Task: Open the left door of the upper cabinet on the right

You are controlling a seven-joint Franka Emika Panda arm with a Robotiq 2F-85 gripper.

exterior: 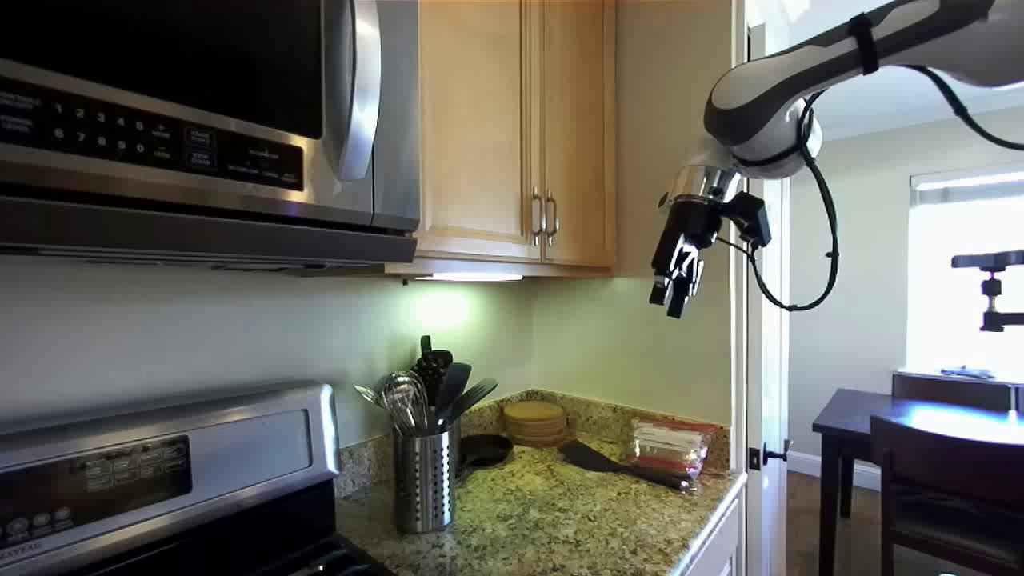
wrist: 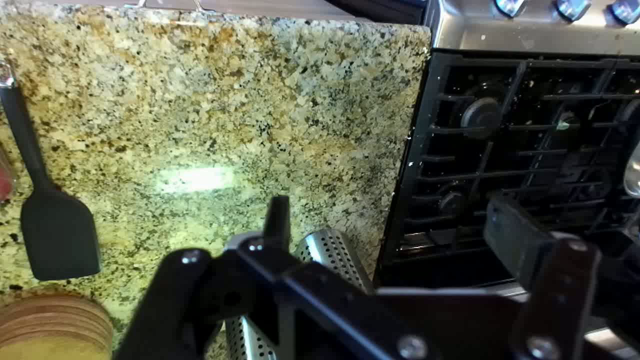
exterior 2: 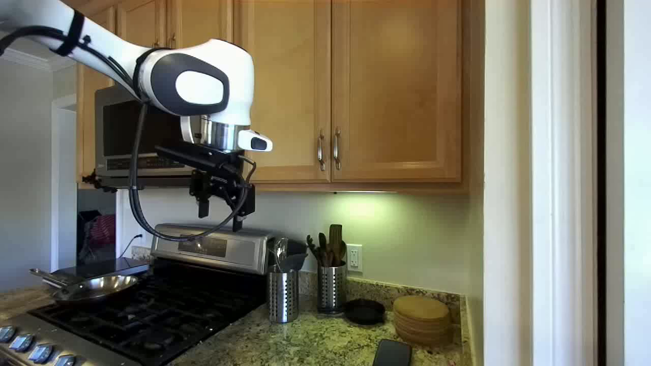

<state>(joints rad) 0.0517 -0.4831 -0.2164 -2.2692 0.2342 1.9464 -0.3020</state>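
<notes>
The upper cabinet (exterior: 480, 267) (exterior 2: 391, 187) is light maple with two panelled doors, both shut. Its left door (exterior: 476, 120) (exterior 2: 285, 86) has a silver handle (exterior: 537, 216) (exterior 2: 321, 150) at its lower right corner. The twin door (exterior: 582, 120) (exterior 2: 396, 86) has its handle close beside that one. My gripper (exterior: 668, 298) (exterior 2: 220, 216) points down and is apart from the cabinet, its fingertips lower than the handles in both exterior views. In the wrist view the gripper (wrist: 386, 212) has its fingers wide apart with nothing between them. The cabinet is out of the wrist view.
A stainless-steel microwave (exterior: 344, 196) hangs beside the cabinet. Below are the stove (exterior 2: 147, 310) and a granite counter (wrist: 225, 100) with steel utensil holders (exterior 2: 283, 297), a black spatula (wrist: 57, 230) and a round tan stack (exterior 2: 422, 320). A wall corner and door frame (exterior: 738, 240) stand at the side.
</notes>
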